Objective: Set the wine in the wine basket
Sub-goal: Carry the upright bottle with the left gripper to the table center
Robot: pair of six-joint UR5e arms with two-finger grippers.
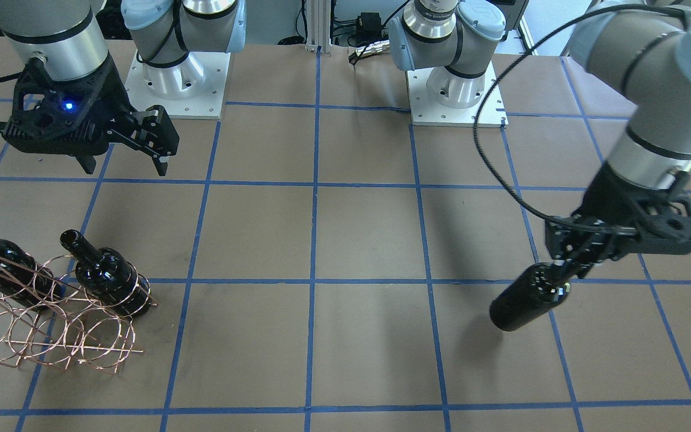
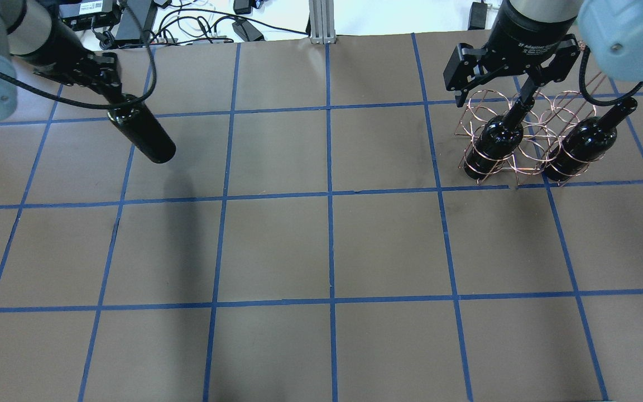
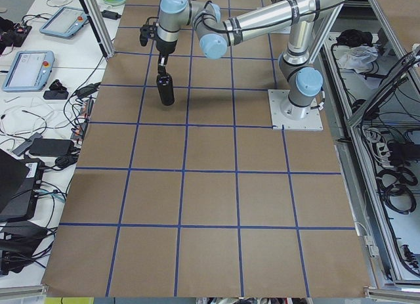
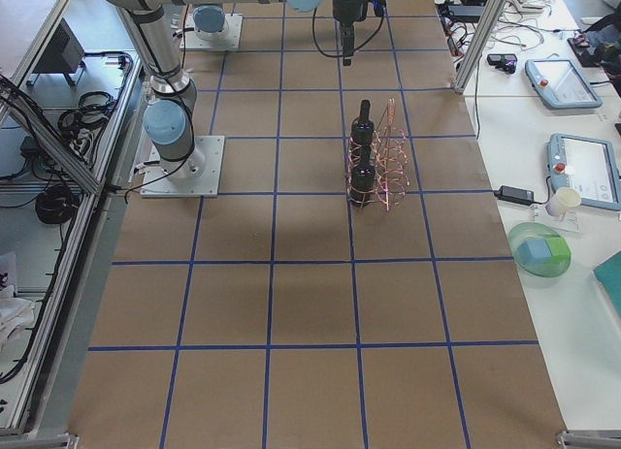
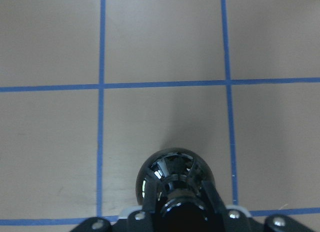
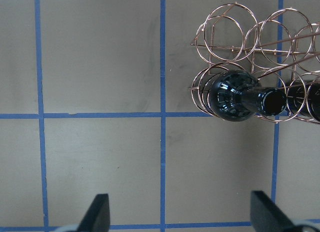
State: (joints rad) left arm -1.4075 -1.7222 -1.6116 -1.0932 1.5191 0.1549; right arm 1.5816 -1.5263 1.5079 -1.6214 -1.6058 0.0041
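Note:
My left gripper is shut on the neck of a near-black wine bottle and holds it base down above the table; it also shows in the overhead view and the left wrist view. The copper wire wine basket stands at the table's right side, also seen from overhead. Two more black bottles rest in its loops. My right gripper is open and empty, hovering beside the basket; its fingertips frame the right wrist view.
The table is brown paper with a blue tape grid. The two arm bases stand at the robot's edge. Cables and tablets lie beyond the table's far edge.

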